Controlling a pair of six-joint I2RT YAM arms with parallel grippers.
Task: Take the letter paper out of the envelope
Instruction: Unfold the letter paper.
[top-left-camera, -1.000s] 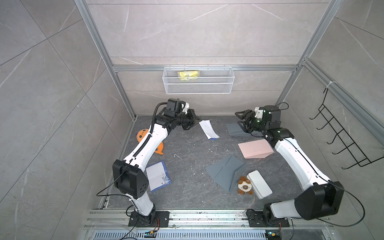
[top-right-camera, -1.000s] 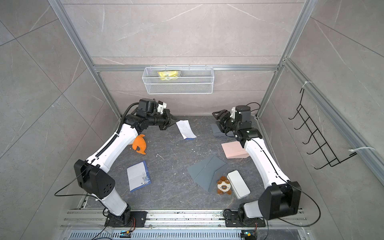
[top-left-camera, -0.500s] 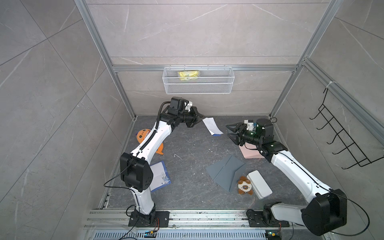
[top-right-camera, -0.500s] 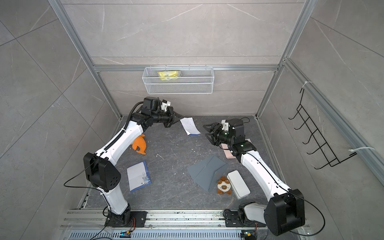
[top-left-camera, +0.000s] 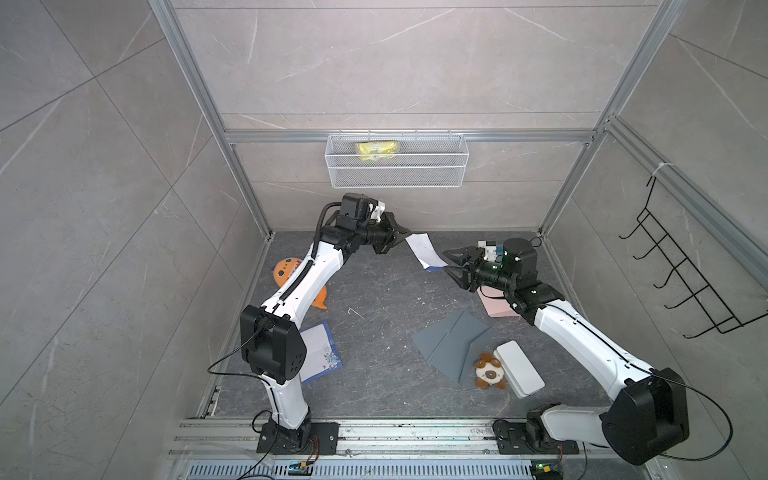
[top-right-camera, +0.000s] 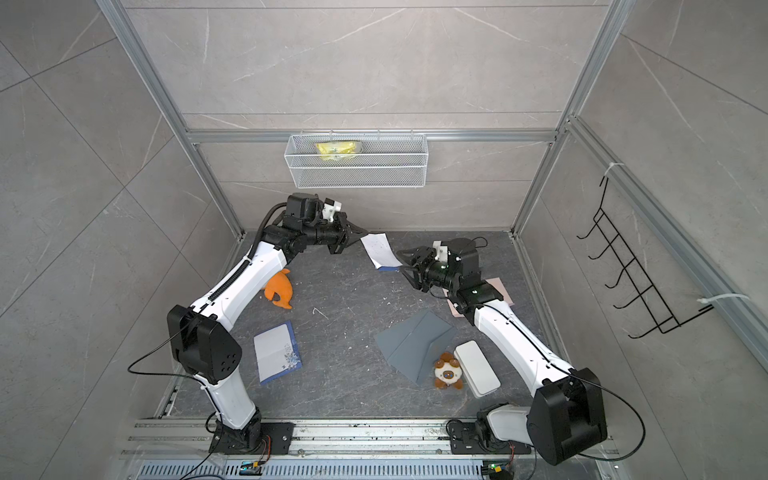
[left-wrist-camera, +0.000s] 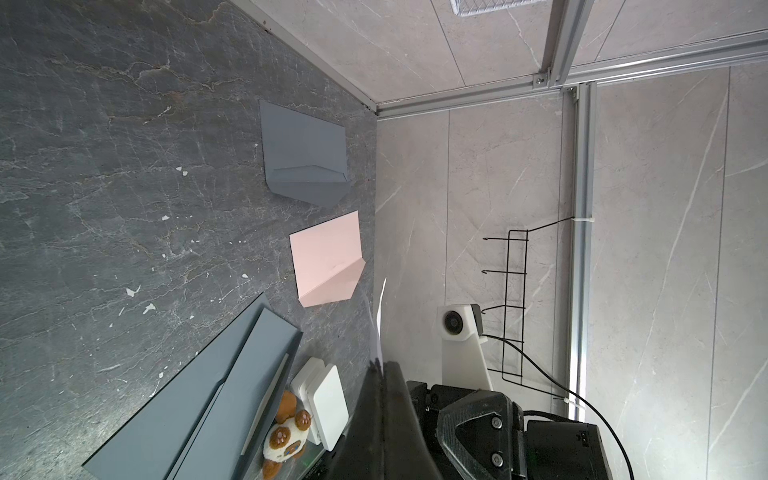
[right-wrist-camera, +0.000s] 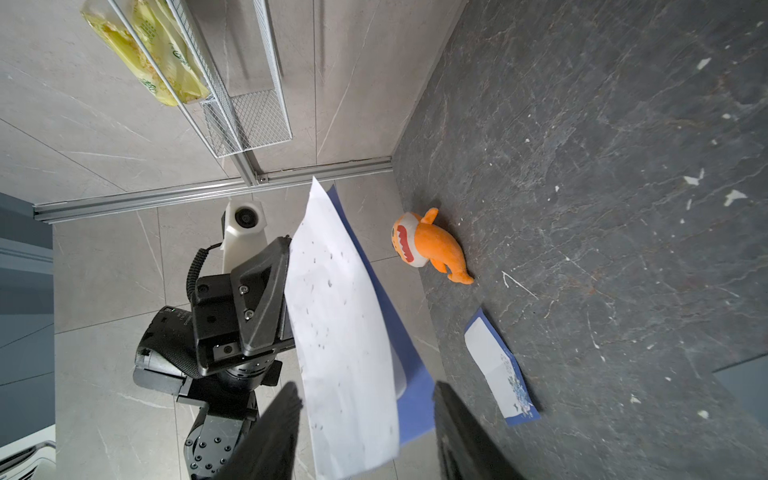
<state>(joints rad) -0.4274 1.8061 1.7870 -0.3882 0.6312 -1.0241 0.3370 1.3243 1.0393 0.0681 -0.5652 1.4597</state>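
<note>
The right gripper (right-wrist-camera: 368, 392) stands roughly half open with nothing in it. Its two black fingers (right-wrist-camera: 274, 428) flank the near end of the letter paper (right-wrist-camera: 336, 316), and neither pad touches it as far as I can see. The white sheet hangs in the air closer to one finger. The blue envelope (right-wrist-camera: 415, 407) lies against its back, on the side of the other finger, with only a strip showing past the paper. How deep the sheet sits inside I cannot tell.

Farther out from these jaws, the left gripper (right-wrist-camera: 286, 253) is pinched shut on the sheet's far edge. Whether the blue layer is in that pinch too is hidden. In both top views the paper (top-left-camera: 424, 249) (top-right-camera: 380, 249) spans the gap between the two tools, clear of the table.

My judgement is that this is a light, thin, floppy thing — it bows under its own weight, creases readily and slides easily against the envelope. The right pads should take the white layer alone, flat, at its near free edge clear of the blue. Then they should draw along the sheet's plane, away from the left gripper.
</note>
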